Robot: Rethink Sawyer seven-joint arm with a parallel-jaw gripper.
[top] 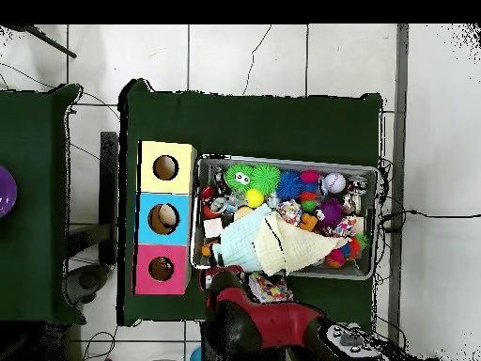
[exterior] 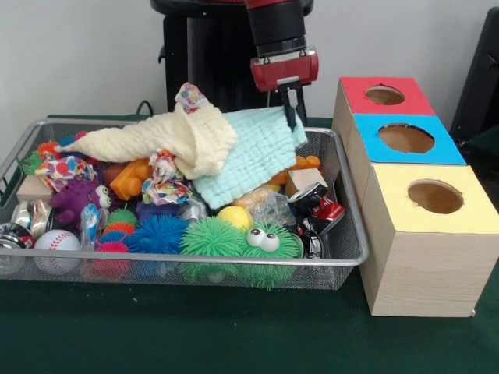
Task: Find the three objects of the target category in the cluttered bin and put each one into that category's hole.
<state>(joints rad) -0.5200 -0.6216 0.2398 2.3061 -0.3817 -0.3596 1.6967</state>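
In the front view the gripper [exterior: 291, 117] hangs at the far right corner of the wire mesh bin [exterior: 195, 265], with its dark fingers going down onto the top edge of the mint green cloth [exterior: 253, 160]. The fingers look close together on the cloth, but I cannot tell for sure whether they pinch it. A pale yellow cloth [exterior: 183, 136] lies beside the green one and partly over it. Below the cloths the bin holds a green furry ball with googly eyes [exterior: 261, 245], a blue spiky ball [exterior: 158, 234], a baseball [exterior: 56, 241], a purple plush toy [exterior: 78, 199], a yellow ball [exterior: 234, 216] and red and black crushed drink cans. What lies under the cloths is hidden. To the right of the bin stands a wooden box [exterior: 425, 257] with red, blue and yellow tops, each with one round hole.

In the overhead view the box [top: 166, 230] touches the bin [top: 371, 171]. The red arm [top: 258, 320] covers the gripper, so its state is not visible here. The two cloths [top: 272, 244] cover the bin's side nearer the robot. A purple object [top: 5, 191] is cut off at the left edge.
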